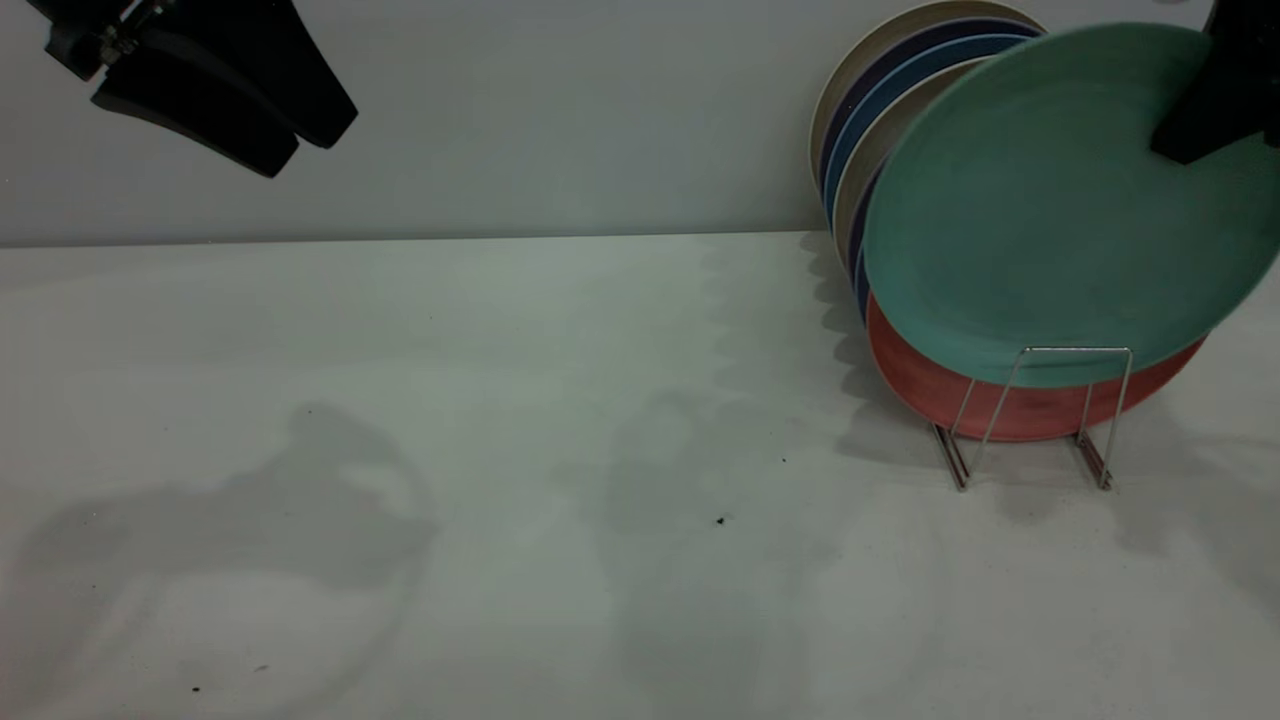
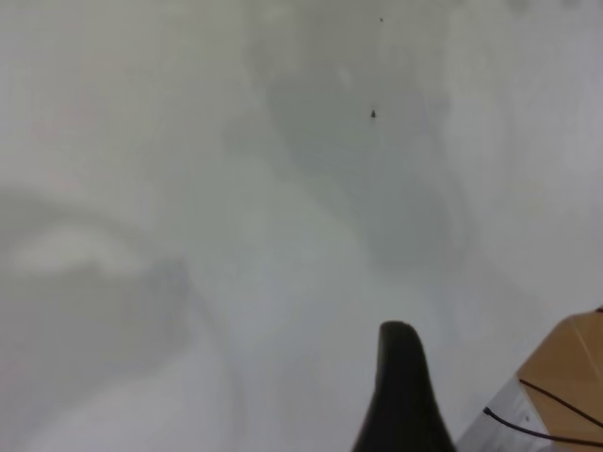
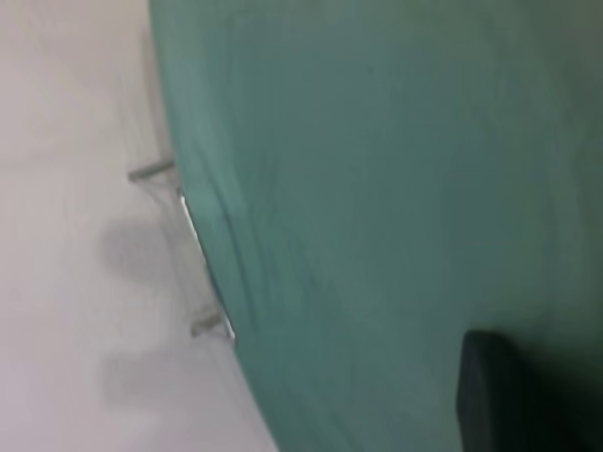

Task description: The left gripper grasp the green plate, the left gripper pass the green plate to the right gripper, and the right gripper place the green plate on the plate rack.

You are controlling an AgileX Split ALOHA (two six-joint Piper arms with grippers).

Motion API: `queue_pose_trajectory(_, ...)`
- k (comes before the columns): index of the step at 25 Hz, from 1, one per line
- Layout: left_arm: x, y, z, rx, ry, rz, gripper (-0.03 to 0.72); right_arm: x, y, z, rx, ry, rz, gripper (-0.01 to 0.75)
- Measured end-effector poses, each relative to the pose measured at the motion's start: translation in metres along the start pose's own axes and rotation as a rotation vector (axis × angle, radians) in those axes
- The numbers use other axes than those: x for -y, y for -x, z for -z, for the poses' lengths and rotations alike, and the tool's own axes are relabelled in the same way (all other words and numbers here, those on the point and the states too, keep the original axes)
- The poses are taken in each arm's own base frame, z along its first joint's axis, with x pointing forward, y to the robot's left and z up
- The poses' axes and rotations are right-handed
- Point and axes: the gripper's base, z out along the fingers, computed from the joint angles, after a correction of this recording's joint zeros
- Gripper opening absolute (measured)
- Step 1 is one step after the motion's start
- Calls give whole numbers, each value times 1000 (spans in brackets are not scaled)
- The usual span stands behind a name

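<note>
Plate (image 1: pixel 1040 210), clamped at its upper rim by my right gripper (image 1: pixel 1215 110), needs tipping upright and lowering behind the rack (image 1: pixel 1040 415) front loop; left gripper (image 1: pixel 215 95) idles, emptied, apparently closed.

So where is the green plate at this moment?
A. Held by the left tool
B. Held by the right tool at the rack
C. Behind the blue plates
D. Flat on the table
B: the right tool grips the green plate tilted over the plate rack.
</note>
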Motion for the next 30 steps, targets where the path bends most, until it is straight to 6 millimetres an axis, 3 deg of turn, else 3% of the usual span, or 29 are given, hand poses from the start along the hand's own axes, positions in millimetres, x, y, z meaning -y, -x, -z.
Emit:
queue_pose_trajectory(3,0,1,0,7,5,0,564,0,1,0,15,1,-26,169)
queue_pose_trajectory(9,-1,1,0,8,6,0,564,-3,2,0,23,31,-40,366)
queue_pose_trajectory(12,-1,1,0,8,6,0,564,-6,4,2,42,72,-67,407)
queue_pose_trajectory(15,-1,1,0,8,7,0,564,-8,12,15,89,97,-104,416)
queue_pose_trajectory(21,10,-1,13,16,0,-17,564,-17,40,78,264,162,-223,417)
queue_pose_trajectory(26,48,-11,59,71,15,-65,564,-40,60,140,363,331,-450,417)
queue_pose_trajectory(30,82,-38,107,75,119,-105,564,-59,63,183,326,404,-622,417)
